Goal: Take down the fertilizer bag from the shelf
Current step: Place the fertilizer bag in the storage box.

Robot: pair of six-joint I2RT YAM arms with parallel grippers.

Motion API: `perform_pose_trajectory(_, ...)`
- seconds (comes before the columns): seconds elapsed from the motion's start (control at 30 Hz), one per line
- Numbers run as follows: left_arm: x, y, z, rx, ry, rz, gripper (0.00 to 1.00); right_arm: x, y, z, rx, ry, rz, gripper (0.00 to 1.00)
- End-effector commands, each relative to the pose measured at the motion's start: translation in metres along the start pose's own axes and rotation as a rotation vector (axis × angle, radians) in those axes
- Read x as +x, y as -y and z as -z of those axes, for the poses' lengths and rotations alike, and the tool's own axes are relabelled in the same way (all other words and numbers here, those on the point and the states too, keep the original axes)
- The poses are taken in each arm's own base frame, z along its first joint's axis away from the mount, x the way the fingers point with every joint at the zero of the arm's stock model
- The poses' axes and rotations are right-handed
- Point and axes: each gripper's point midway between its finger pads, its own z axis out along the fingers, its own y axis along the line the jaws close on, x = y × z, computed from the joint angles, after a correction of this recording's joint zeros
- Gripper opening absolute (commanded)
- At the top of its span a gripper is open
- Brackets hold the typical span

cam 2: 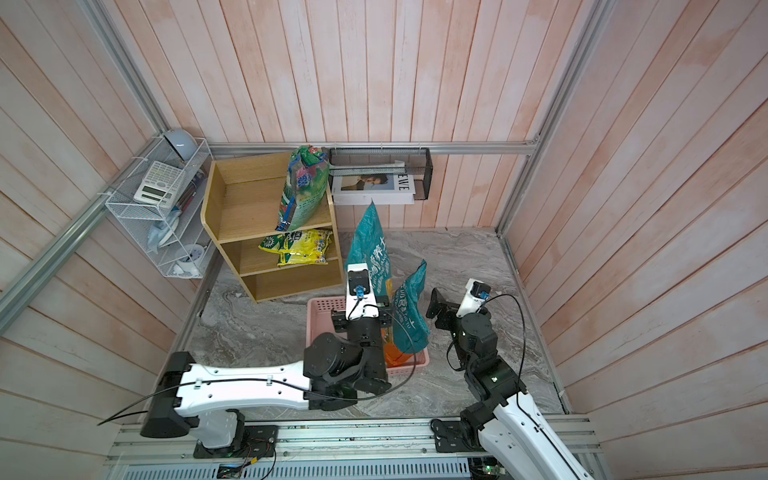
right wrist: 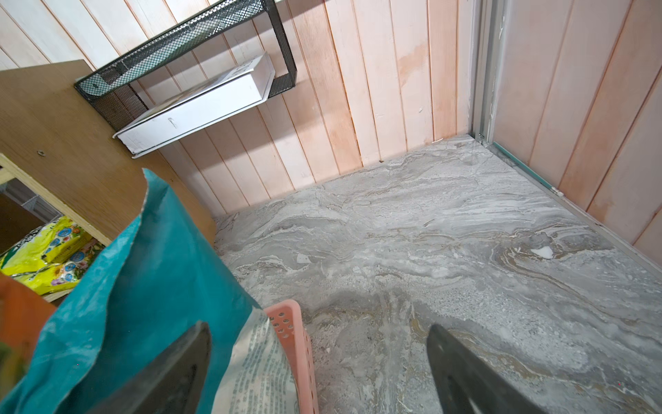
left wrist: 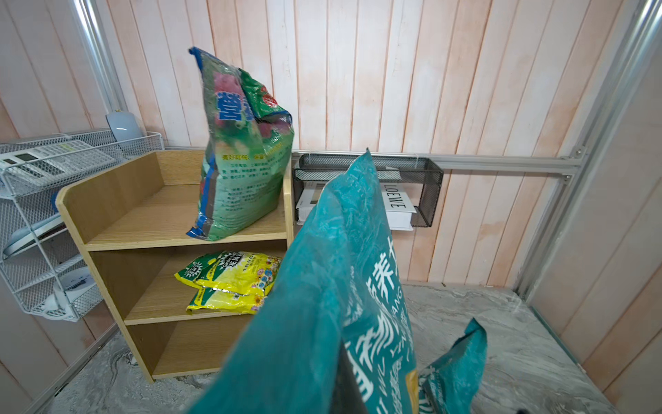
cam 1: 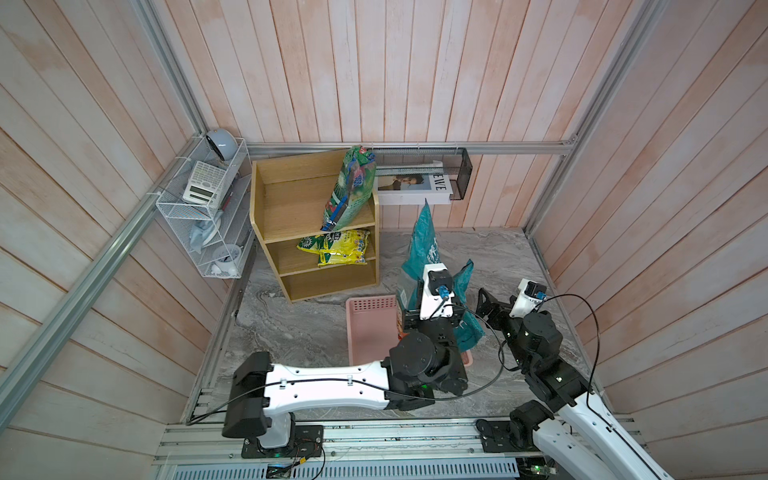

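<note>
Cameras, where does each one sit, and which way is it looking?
Top views: high above the robot's base, looking down on shelf, pink basket, left arm, right arm.
Left wrist: rides its arm, faces the shelf; teal bag fills the front, hardly any robot shows.
Right wrist: rides its arm, faces the marbled tabletop; open right tool shows.
Shared: both wrist views see the teal bag.

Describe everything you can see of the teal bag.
The teal bag is a matte, plastic-looking sack with white Chinese characters and an orange lower part. It stands upright and crumpled, its top pointed, its bottom in the pink basket. The left end effector appears shut on it.
</note>
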Motion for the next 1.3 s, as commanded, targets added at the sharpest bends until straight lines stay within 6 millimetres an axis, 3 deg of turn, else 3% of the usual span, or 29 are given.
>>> perform_pose_trajectory(0.0, -0.007, -0.027, 0.005, -0.057, -0.158, 0.13, 0.0, -0.001, 0.002, 0.003, 0.002, 0.019, -0.012, 0.98)
perform_pose_trajectory(0.17, 0.006, -0.011, 0.007, -0.054, -0.153, 0.068, 0.0, -0.003, 0.003, 0.006, 0.001, 0.027, -0.015, 0.98)
perform_pose_trajectory(0.37, 0.026, -0.018, 0.005, -0.059, -0.125, 0.072, 0.0, -0.001, 0.001, 0.005, -0.009, 0.02, -0.017, 0.98)
perform_pose_trajectory(0.67, 0.075, -0.03, -0.005, -0.089, -0.08, 0.122, 0.0, 0.002, 0.001, 0.002, -0.008, 0.01, -0.016, 0.98)
perform_pose_trajectory(0.97, 0.109, -0.025, -0.03, -0.132, -0.033, 0.109, 0.0, 0.007, 0.0, -0.004, -0.002, -0.009, -0.006, 0.98)
perform_pose_trajectory(1.27, 0.129, -0.014, -0.047, -0.127, 0.011, 0.128, 0.0, 0.009, 0.0, -0.006, -0.003, -0.014, -0.003, 0.98)
